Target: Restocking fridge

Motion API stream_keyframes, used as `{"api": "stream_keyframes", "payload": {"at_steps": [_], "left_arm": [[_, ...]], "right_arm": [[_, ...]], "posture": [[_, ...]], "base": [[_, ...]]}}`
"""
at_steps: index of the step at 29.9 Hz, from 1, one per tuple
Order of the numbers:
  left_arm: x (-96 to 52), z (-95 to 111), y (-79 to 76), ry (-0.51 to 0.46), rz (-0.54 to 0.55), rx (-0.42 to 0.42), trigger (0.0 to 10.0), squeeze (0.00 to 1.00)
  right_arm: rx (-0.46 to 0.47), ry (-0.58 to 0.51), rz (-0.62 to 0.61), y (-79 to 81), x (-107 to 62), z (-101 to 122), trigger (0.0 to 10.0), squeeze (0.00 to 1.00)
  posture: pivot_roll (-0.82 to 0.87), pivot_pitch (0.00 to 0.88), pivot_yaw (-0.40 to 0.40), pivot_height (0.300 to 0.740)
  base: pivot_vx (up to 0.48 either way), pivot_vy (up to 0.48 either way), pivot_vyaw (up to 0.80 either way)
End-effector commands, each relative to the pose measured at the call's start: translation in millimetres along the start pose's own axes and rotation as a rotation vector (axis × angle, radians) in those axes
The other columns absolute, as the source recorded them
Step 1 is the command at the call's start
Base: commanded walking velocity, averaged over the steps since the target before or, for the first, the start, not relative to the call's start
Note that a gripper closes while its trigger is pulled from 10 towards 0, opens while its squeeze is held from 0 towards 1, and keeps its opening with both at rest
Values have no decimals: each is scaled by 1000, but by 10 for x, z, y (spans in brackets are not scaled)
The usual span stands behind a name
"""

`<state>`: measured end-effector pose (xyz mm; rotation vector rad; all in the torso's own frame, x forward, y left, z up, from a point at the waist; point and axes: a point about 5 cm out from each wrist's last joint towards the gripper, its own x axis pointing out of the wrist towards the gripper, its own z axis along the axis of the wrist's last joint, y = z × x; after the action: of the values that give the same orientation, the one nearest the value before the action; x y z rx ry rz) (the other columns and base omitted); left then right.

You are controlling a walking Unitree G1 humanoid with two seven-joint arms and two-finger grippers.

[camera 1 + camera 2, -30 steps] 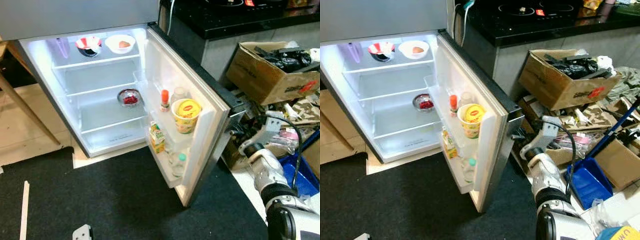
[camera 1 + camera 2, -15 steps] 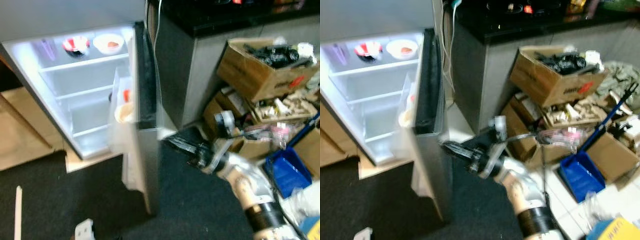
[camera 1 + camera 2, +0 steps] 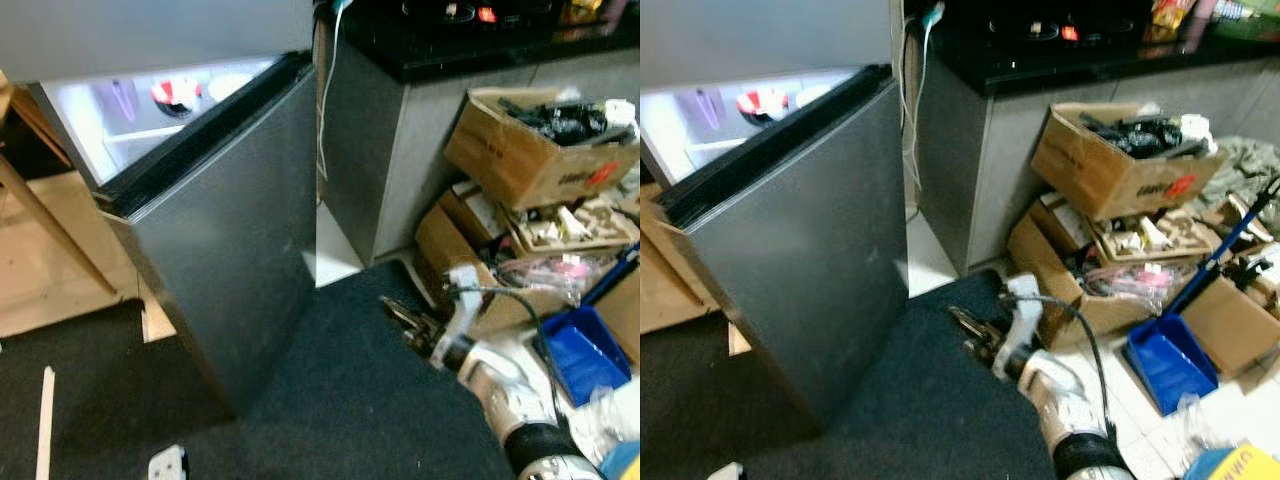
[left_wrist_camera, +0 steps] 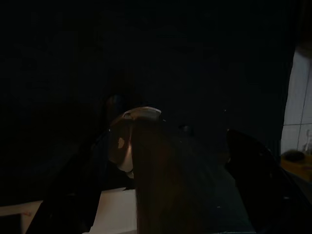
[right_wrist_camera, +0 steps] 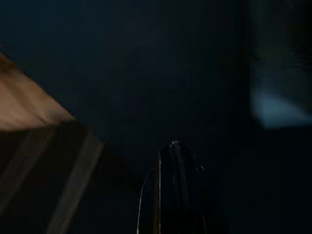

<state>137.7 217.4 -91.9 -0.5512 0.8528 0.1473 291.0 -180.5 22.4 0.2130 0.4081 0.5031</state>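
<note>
This is a lived-in home kitchen. A grey steel fridge (image 3: 215, 240) stands with its door nearly shut, its lit shelves holding small bowls (image 3: 178, 93). Beside it runs a grey cabinet under a glossy black worktop (image 3: 1080, 45) carrying a black hob (image 3: 1060, 28) with a red light. At the cabinet's foot, open brown cardboard boxes (image 3: 1115, 165) of household clutter pile up on pale floor tiles, near a blue plastic dustpan (image 3: 1168, 362) and a dark floor mat (image 3: 340, 400).
</note>
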Motion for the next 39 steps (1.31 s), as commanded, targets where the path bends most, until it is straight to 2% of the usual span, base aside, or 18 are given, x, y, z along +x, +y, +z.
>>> {"api": "stream_keyframes", "payload": {"at_steps": [1,2,3,5,7,8,9,11,18,39], "left_arm": [[-43,-118,48,36,23,-12,10000,0],[-40,-128,38,37,21,-13,10000,0],[-40,-128,38,37,21,-13,10000,0],[-33,-136,20,37,18,-15,10000,0],[-33,-136,20,37,18,-15,10000,0],[-32,-138,18,39,20,-12,10000,0],[-32,-138,18,39,20,-12,10000,0],[-35,-139,27,43,27,-6,10000,0],[-31,-133,28,48,34,2,10000,0],[-16,-146,10,74,52,33,10000,0]], "right_arm": [[36,148,-126,-92,-142,-359,10000,0],[58,267,-231,-193,-353,-659,10000,0],[58,267,-231,-193,-353,-659,10000,0],[103,409,-366,-270,-700,-1078,10000,0],[103,409,-366,-270,-700,-1078,10000,0],[139,486,-437,-262,-929,-1329,10000,0],[139,486,-437,-262,-929,-1329,10000,0],[150,555,-474,-233,-1098,-1503,10000,0],[143,613,-495,-196,-1209,-1625,10000,0],[84,668,-510,-154,-1259,-1710,10000,0]], "posture": [[-70,101,-29,740],[-67,99,-31,740],[-67,99,-31,740],[-67,101,-33,740],[-67,101,-33,740],[-67,101,-32,740],[-67,101,-32,740],[-68,101,-30,740],[-64,98,-30,740],[-67,95,-26,740]], "base": [[0,0,763],[0,0,763],[0,0,763],[0,0,763],[0,0,763],[0,0,763],[0,0,763],[0,0,756],[0,0,758],[0,0,754]]}}
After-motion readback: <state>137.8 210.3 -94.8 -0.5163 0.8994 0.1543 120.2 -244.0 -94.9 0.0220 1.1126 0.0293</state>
